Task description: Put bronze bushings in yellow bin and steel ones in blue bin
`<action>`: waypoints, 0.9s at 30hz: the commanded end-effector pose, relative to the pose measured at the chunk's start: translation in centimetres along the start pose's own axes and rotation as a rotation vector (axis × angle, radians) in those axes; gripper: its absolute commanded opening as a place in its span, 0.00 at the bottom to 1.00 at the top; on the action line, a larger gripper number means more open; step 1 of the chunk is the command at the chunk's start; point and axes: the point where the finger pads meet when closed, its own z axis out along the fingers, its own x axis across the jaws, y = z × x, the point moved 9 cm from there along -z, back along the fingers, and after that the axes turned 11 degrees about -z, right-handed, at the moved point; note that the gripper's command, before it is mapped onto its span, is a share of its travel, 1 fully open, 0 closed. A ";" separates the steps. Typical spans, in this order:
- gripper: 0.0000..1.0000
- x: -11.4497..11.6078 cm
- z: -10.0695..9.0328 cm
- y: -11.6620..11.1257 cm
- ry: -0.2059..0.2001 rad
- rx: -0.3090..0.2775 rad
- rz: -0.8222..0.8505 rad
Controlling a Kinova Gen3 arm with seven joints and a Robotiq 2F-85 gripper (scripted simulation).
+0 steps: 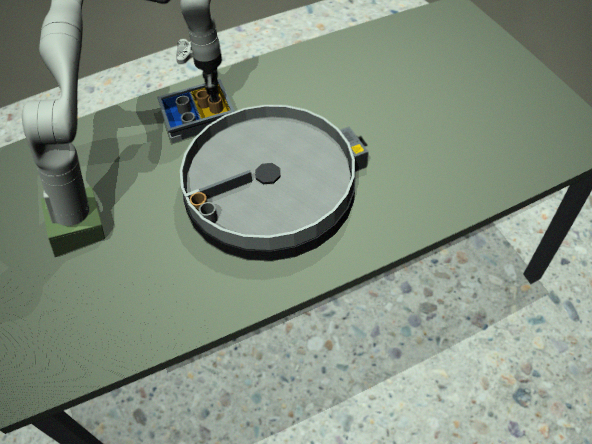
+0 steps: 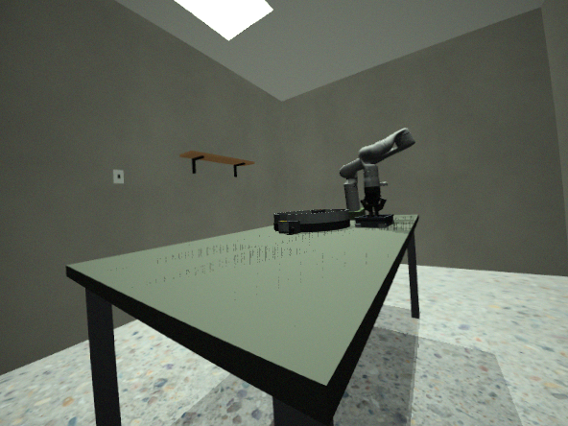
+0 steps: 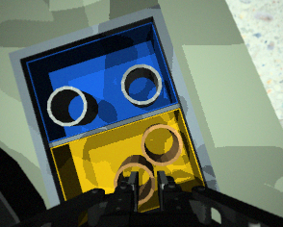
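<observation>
My gripper [image 1: 213, 97] [image 2: 373, 213] [image 3: 147, 181] points down over the yellow bin [image 1: 204, 114] [image 3: 91, 165], with a narrow gap between its fingertips and nothing held. Just under the fingertips a bronze bushing [image 1: 215, 105] [image 3: 123, 167] stands upright in that bin, partly hidden by them in the wrist view. Another bronze bushing [image 1: 202, 99] [image 3: 166, 158] stands beside it. The blue bin [image 1: 170, 113] [image 3: 103, 79] holds a steel bushing [image 1: 182, 103] [image 3: 141, 77] and another steel bushing [image 1: 188, 117] [image 3: 59, 103]. On the turntable [image 1: 295, 145] [image 2: 317, 219] are a bronze bushing [image 1: 198, 200] and a steel bushing [image 1: 208, 212].
The turntable has a raised rim, a central hub [image 1: 267, 173] and a dark bar [image 1: 224, 185] beside its two bushings. A small grey box [image 1: 355, 150] [image 2: 289, 227] sits against its rim. The bins share a grey tray with low walls, close to the turntable.
</observation>
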 end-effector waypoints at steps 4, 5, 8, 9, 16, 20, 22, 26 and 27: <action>0.19 0.1 -0.3 0.0 0.003 -0.002 0.000; 0.19 0.1 -0.3 0.0 0.003 -0.002 0.000; 0.19 0.1 -0.3 0.0 0.003 -0.002 0.000; 0.19 0.1 -0.4 0.0 0.002 -0.002 0.000; 0.19 0.1 -0.6 0.0 0.003 -0.002 0.000; 0.19 0.1 -0.8 0.0 0.003 -0.002 0.000; 0.19 0.1 -0.9 0.0 0.003 -0.002 0.000; 0.19 0.1 -0.9 0.0 0.003 -0.002 0.000; 0.19 0.1 -0.9 0.0 0.003 -0.002 0.000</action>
